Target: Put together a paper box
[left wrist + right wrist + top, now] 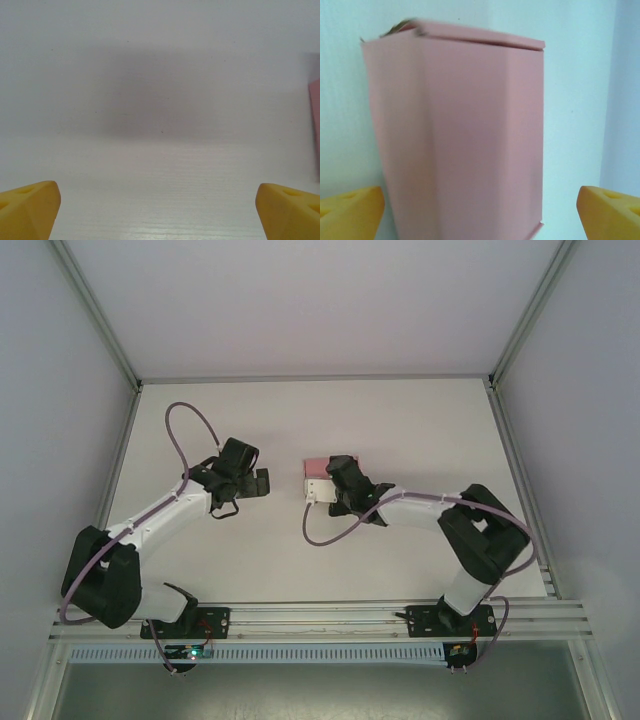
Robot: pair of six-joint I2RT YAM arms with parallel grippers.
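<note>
Gaping wide, the right claw [480, 215] shows its two yellow fingertips [350, 212] at the bottom corners of the right wrist view, with the paper box [465, 140] between them. The box is pink card folded into a tall rectangular body, one long face turned to the camera and a flap folded over its far end. Its lower left edge runs right beside the left-hand fingertip, and I cannot tell whether they touch. The right-hand fingertip stands clear of it, with pale bench [570, 125] showing in the gap, so the claw grips nothing.

From the top external view the box [316, 462] sits near the middle of the bench, at the tip of the right claw, with its pink top up.

The left claw [160, 210] is just as wide. Its yellow fingertips sit at the bottom corners of the left wrist view, with nothing between them but white bench under a soft grey shadow. A sliver of the pink box [315, 115] shows at the right edge of that view. Seen from above, the left claw [262, 480] is left of the box and apart from it, with bare bench between.

Both arms are white and black and trail purple cables [185, 440]. Their bases are bolted to a metal rail [320, 618] along the near edge.
</note>
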